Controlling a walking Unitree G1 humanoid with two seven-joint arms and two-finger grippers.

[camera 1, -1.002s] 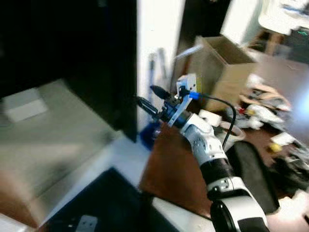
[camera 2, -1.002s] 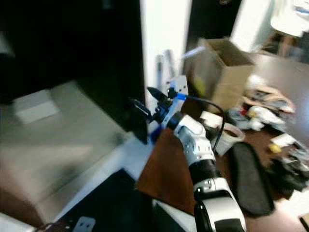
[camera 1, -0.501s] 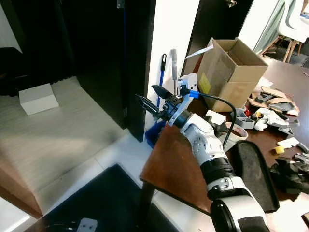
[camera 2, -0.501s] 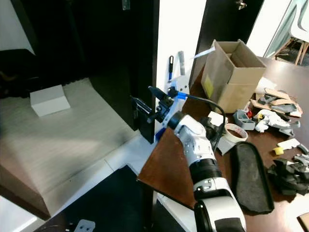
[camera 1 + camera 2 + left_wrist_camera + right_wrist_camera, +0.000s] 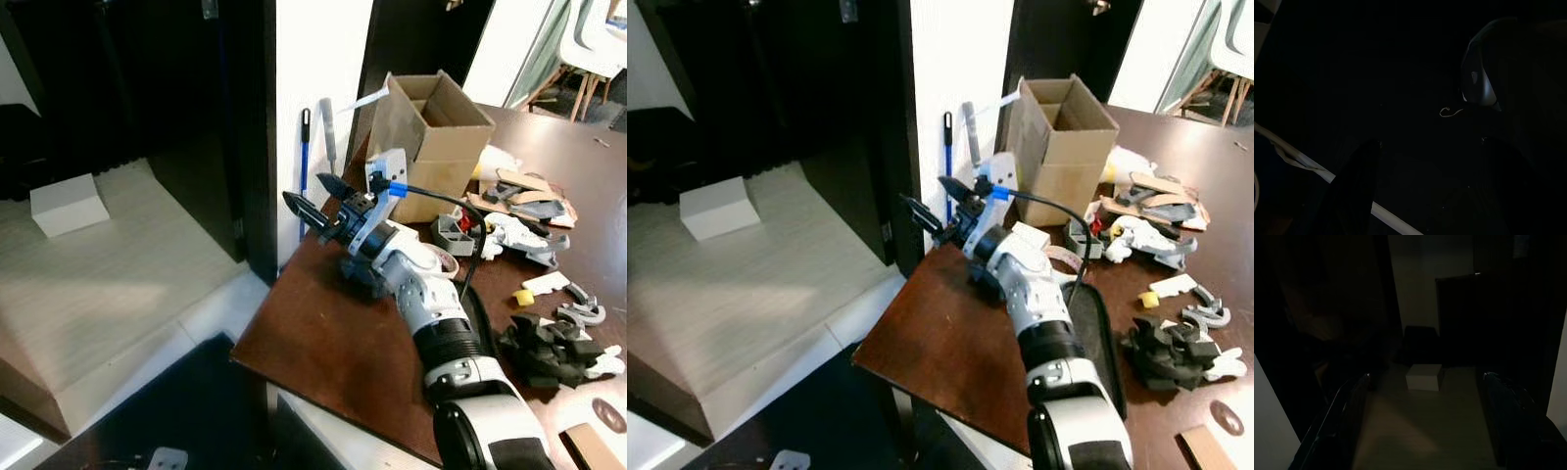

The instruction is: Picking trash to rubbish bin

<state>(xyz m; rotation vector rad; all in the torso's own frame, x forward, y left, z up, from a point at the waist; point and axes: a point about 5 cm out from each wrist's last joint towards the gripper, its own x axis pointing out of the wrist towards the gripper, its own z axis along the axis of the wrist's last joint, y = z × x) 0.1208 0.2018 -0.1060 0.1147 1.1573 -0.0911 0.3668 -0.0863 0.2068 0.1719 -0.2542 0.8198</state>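
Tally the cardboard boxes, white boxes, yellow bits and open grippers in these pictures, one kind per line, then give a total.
Cardboard box on the brown table: 1
White box on the pale floor: 1
Yellow bit on the table: 1
Open grippers, the right gripper raised over the table edge and the left gripper in a dark view: 2
Total: 5

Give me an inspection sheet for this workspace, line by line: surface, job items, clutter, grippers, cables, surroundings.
Surface: brown table, near corner bare.
Job's things: scraps of trash strewn at the far right; no rubbish bin seen.
Clutter: open cardboard box, tape roll, black parts pile, yellow piece.
Grippers: right gripper raised over the table's far edge, fingers apart, holding nothing; left gripper in a dark view, fingers apart.
Cables: black cable with blue plug running along the right arm.
Surroundings: white pillar, blue-handled tool leaning on it, white box on the floor.
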